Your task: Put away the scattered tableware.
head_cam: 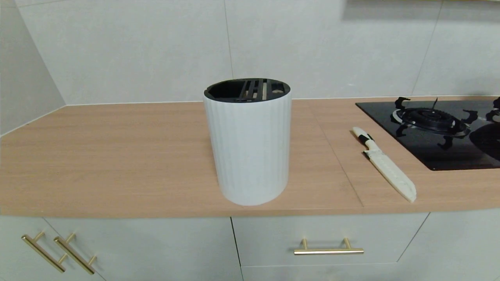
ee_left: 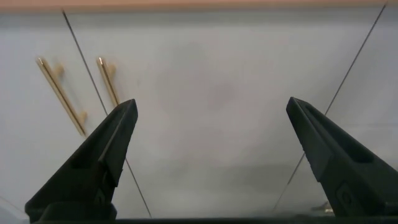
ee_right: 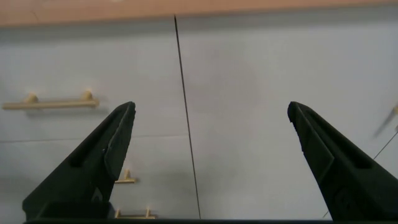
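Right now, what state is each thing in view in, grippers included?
knife holder: upright on the counter, nothing sticking out of its slots.
knife: lying flat on the counter, not held.
gas burner: no flame visible.
drawer: shut.
left gripper: open, holding nothing.
right gripper: open, holding nothing.

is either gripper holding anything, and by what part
Nothing is held: left gripper and right gripper are open, empty; the knife lies on the counter.
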Motion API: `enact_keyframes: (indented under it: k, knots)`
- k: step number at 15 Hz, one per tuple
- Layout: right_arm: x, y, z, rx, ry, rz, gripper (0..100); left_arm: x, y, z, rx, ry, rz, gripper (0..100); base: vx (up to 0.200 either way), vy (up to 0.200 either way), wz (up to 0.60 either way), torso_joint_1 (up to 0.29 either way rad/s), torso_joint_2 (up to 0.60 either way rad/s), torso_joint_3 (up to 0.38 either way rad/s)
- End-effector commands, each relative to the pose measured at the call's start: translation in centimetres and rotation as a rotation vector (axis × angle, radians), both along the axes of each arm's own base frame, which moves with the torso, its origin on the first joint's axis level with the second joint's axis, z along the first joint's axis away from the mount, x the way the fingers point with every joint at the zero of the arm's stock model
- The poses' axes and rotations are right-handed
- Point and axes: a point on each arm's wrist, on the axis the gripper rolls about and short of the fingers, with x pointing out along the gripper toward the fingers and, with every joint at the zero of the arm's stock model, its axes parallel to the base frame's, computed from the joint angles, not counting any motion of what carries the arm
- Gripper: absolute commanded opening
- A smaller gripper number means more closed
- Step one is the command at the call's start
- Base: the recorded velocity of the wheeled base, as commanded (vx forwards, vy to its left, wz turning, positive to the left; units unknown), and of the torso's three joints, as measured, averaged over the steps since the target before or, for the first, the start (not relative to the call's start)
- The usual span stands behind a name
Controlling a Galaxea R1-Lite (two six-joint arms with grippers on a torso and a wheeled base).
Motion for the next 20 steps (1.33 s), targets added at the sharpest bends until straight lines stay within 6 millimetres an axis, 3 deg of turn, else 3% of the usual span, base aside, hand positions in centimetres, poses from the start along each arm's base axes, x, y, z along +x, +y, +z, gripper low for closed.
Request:
enact_keyframes:
  k: [1, 20]
  knots:
    - [0.01, 0.0, 0.01, 0.0, 0.001, 0.001, 100, 0.0, 0.0, 0.0, 0.0, 0.0, 0.001, 100, 0.0, 0.0, 0.0, 0.183, -0.48, -0.286]
    - [0.01, 0.0, 0.01, 0.0, 0.001, 0.001, 100, 0.01, 0.0, 0.0, 0.0, 0.002, 0.001, 100, 0.0, 0.0, 0.0, 0.238, -0.53, -0.297]
